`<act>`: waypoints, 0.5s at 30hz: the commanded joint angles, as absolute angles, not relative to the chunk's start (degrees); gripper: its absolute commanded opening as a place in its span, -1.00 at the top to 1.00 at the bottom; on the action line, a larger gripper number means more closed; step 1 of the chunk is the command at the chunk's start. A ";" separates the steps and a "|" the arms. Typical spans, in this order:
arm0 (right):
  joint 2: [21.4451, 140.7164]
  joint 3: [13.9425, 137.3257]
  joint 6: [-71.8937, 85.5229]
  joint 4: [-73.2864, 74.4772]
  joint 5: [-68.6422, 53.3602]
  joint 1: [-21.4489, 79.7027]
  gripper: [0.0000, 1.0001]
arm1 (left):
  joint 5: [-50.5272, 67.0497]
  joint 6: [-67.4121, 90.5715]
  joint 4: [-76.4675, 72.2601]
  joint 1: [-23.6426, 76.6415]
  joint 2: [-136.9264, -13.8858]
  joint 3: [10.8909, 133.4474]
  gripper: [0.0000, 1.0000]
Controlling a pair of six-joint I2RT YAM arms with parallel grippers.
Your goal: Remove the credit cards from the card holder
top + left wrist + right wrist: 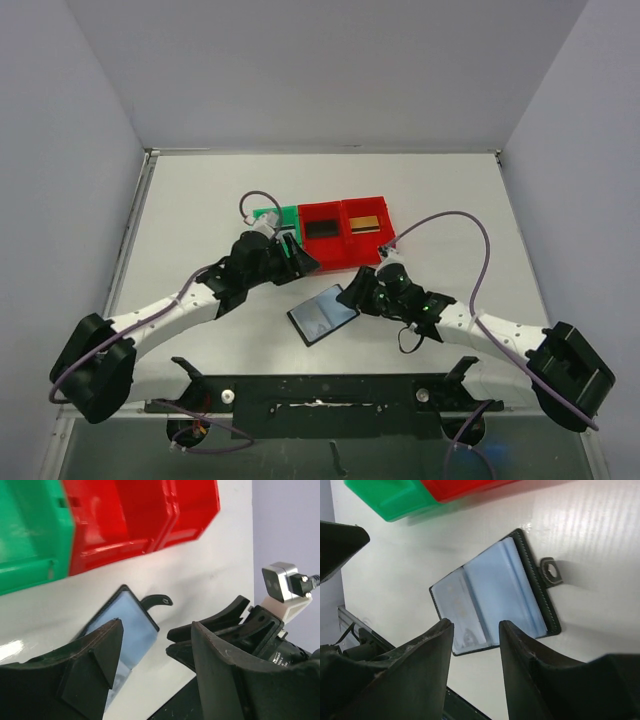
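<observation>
1. The card holder (322, 315) lies opened flat on the white tabletop (200, 220), in the lower centre of the overhead view. Its glossy grey-blue pockets face up, and its strap tab (550, 572) sticks out from one edge.
2. The left claw (303, 257) is released, jaws wide apart with nothing between them. It sits just left of centre by the near side of the bins, apart from the card holder.
3. The right claw (353, 293) is also released and grasps nothing. It is at the card holder's right edge; whether it touches cannot be told.
4. Above centre, a green bin (283, 214) and two red bins stand side by side in a row.
5. A black card (321, 229) lies in the left red bin (322, 252), and a gold card (364, 224) lies in the right red bin (365, 250).
6. Whether a card sits in the pockets is unclear.
</observation>
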State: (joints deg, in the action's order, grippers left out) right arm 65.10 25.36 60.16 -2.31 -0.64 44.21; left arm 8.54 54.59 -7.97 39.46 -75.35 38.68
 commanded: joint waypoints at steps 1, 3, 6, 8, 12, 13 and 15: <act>67.67 30.34 55.69 -7.08 -4.11 45.55 0.15 | 0.29 54.16 3.46 36.86 -65.90 33.88 -0.11; 69.74 31.81 54.97 -7.02 -5.07 45.97 0.15 | 0.95 55.58 4.02 36.14 -61.72 30.69 -0.12; 73.90 34.90 53.23 -4.83 -6.08 46.38 0.15 | 1.90 57.74 4.83 35.75 -56.77 26.95 -0.14; 76.39 37.74 52.57 -0.32 -3.85 46.43 0.19 | 3.14 58.74 5.13 35.60 -54.69 25.18 -0.15; 79.02 44.34 48.41 9.25 1.00 45.10 0.11 | 4.98 59.43 5.09 35.51 -52.77 22.83 -0.15; 79.48 45.92 47.39 11.76 2.37 44.81 0.09 | 5.34 59.57 4.83 35.51 -52.79 22.46 -0.15; 80.53 48.03 45.78 14.72 5.09 44.46 0.06 | 6.12 59.83 4.11 35.50 -52.94 21.82 -0.15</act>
